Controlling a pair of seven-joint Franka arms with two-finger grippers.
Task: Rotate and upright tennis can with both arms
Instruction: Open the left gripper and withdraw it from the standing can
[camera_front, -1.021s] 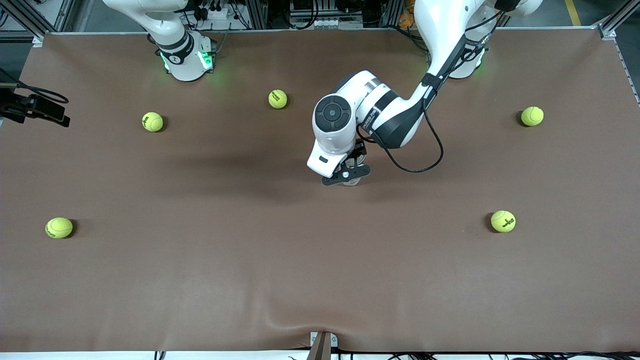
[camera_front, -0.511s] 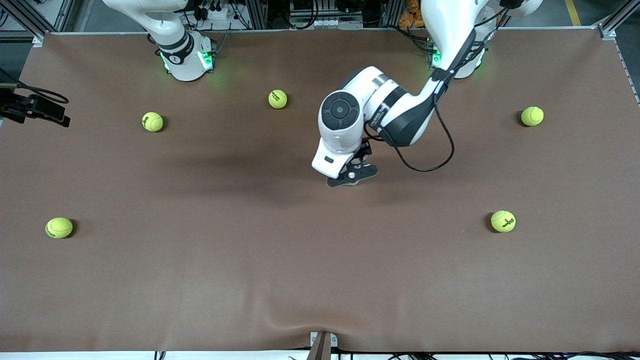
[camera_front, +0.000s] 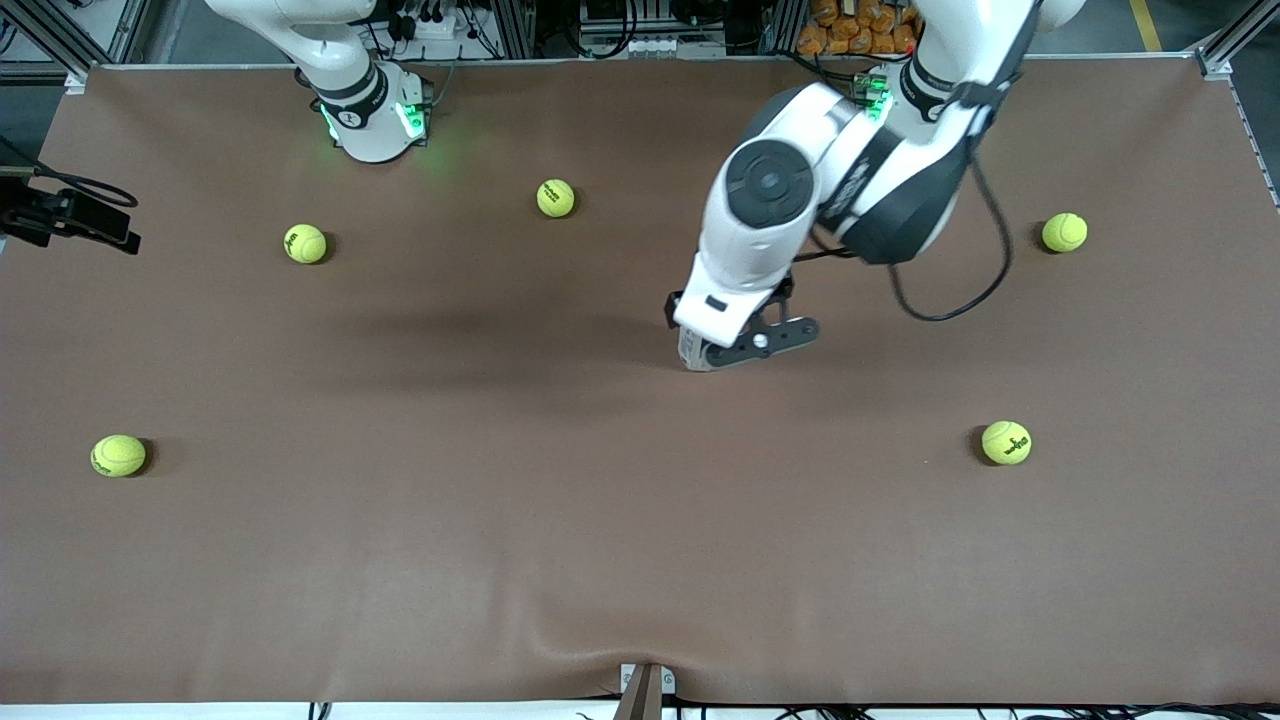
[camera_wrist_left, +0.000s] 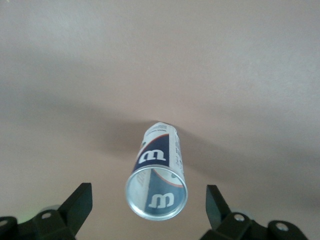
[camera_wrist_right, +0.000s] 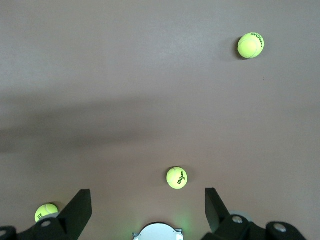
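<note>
Above the upright tennis can (camera_wrist_left: 156, 175), left pincer (camera_wrist_left: 150, 205) wide apart, empty, touching nothing.

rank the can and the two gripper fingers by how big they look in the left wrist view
1. can, clearly largest
2. the two fingers: they look alike, so no ranking between them; both are cut off at the picture's edge

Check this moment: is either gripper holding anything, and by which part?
Nothing is held. The left gripper is open above the upright tennis can, fingers clear of it. The right gripper is open too, over bare table.
</note>
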